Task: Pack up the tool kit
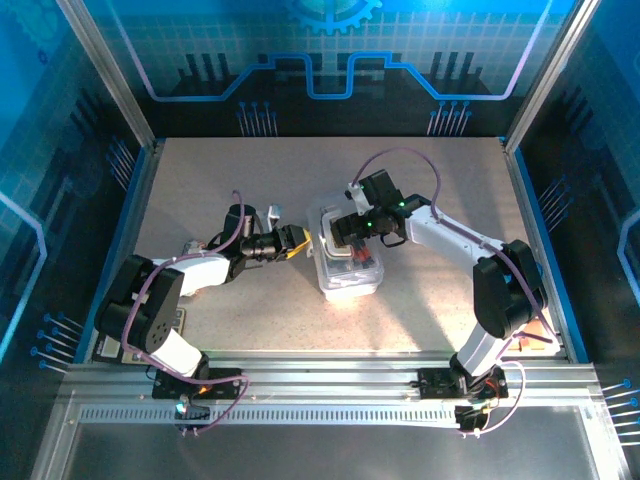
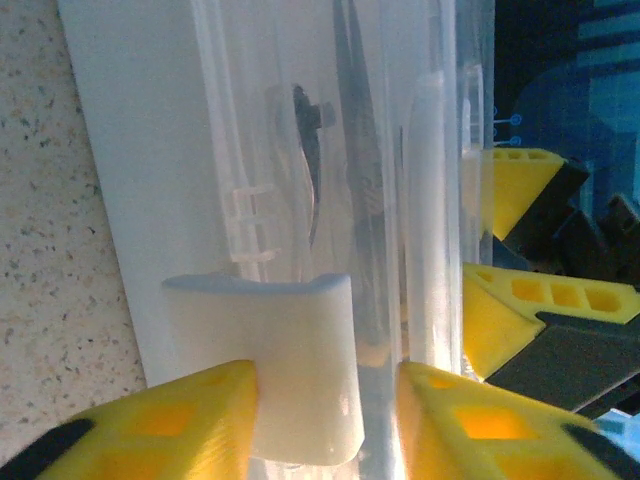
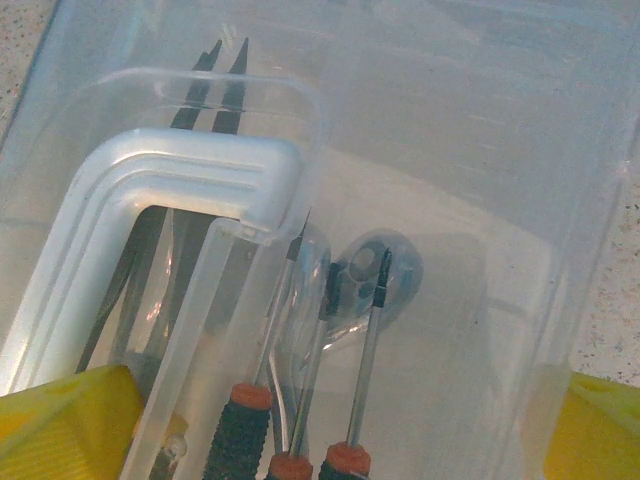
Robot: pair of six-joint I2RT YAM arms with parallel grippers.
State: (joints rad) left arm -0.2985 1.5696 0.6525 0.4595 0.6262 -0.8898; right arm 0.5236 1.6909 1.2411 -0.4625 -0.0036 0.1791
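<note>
The clear plastic case [image 1: 347,262] lies in the middle of the table with its lid down. Through the lid I see red-and-black screwdrivers [image 3: 240,430], a metal wrench [image 3: 375,275] and dark plier jaws [image 3: 210,85]. My left gripper [image 1: 300,241] is at the case's left side. Its yellow fingers [image 2: 150,420] straddle the white latch tab [image 2: 300,370]: one touches the tab, the other stands a little off it by the clear wall. My right gripper [image 1: 350,232] hovers over the case [image 3: 480,200], wide open, with one yellow fingertip [image 3: 60,420] at each bottom corner.
A small pale camera mount sits on the left gripper. A grey flat item [image 1: 177,320] sits near the left arm's base. Metal frame posts and blue walls ring the speckled tabletop [image 1: 430,310]. The right gripper's yellow fingers [image 2: 520,180] show beyond the case.
</note>
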